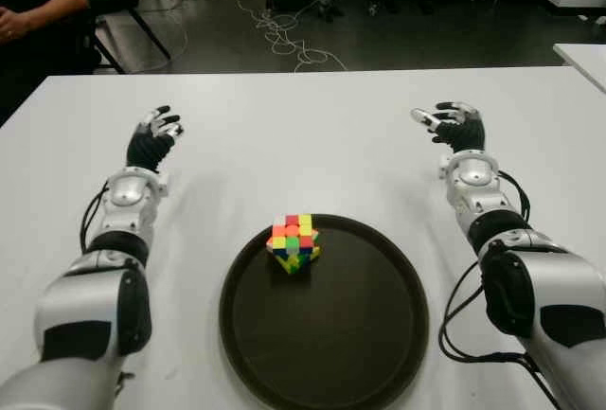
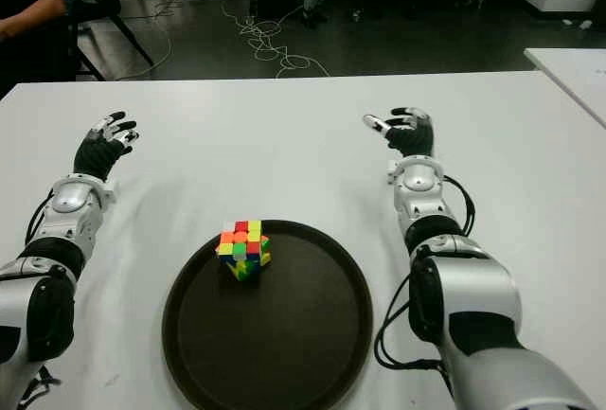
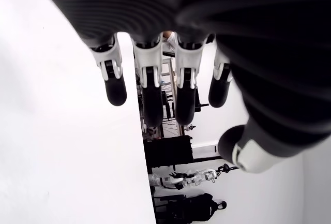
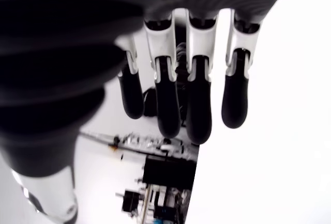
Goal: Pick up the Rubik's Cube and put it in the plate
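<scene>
Both hands hold nothing. In the left eye view the Rubik's Cube already sits inside the plate, at its upper-left edge near frame centre; left hand upper left, right hand upper right, about equally far. Each wrist view shows spread fingers, and, over the white table

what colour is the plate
Dark brown round plate, clearest in the left eye view.

White table, seated person at far left, coiled cables on dark floor, second table at right
</scene>
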Robot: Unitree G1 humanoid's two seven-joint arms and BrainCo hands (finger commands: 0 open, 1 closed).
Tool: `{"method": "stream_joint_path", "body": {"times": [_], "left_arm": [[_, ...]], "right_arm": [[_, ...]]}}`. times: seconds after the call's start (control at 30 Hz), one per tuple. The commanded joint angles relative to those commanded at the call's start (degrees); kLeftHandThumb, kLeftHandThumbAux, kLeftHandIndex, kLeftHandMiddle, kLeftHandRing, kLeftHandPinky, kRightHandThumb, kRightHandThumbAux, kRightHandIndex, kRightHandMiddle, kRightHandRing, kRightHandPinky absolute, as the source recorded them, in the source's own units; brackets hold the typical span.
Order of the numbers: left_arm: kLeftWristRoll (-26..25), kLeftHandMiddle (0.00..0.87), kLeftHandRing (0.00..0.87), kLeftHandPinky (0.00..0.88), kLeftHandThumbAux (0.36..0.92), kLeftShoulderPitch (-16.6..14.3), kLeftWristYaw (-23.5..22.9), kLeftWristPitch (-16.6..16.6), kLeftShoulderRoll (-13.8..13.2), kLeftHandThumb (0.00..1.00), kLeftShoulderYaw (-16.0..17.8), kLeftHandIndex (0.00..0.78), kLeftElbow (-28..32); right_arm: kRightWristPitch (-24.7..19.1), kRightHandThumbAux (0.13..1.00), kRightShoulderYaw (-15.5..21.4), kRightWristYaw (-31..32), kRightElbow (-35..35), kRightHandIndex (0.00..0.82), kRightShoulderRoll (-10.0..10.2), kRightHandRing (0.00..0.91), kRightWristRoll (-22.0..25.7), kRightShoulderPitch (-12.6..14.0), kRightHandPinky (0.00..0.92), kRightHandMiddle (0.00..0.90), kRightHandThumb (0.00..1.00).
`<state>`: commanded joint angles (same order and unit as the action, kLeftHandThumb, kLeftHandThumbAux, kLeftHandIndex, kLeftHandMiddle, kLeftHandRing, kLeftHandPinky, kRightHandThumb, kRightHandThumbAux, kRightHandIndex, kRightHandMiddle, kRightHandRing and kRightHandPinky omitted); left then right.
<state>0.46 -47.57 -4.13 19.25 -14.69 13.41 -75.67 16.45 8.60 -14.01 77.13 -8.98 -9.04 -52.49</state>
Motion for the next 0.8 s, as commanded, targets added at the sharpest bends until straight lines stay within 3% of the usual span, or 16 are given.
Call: {"method": "stream_joint_path", "body": {"times": [0.2, 0.53, 0.8], "left_arm": [[-0.2, 0.172, 0.143, 0.096, 0.664, -0.1, -0.3, -0.2, 0.2, 0.179, 0.2, 0.11, 0.1], [0.2, 0.177, 0.142, 0.102, 0.656, -0.1, 0.3, 0.1, 0.4, 0.169, 0.0, 0.123, 0.1], [0.7, 0.181, 0.149, 0.106, 0.661, -0.1, 0.4, 0.1, 0.2, 0.149, -0.5, 0.123, 0.0]], "right_arm": [[1.0, 0.725, -1.9, 0.0, 0.1, 0.353, -0.1, 0.489, -1.7, 0.5, 0.508, 0.455, 0.0], [0.9, 0.649, -2.8, 0.0, 0.2, 0.303, 0.0, 0.475, -2.7, 0.5, 0.49, 0.421, 0.0], [0.9, 0.64, -3.1, -0.2, 0.3, 0.283, 0.0, 0.453, -2.8, 0.5, 0.474, 0.393, 0.0]]}}
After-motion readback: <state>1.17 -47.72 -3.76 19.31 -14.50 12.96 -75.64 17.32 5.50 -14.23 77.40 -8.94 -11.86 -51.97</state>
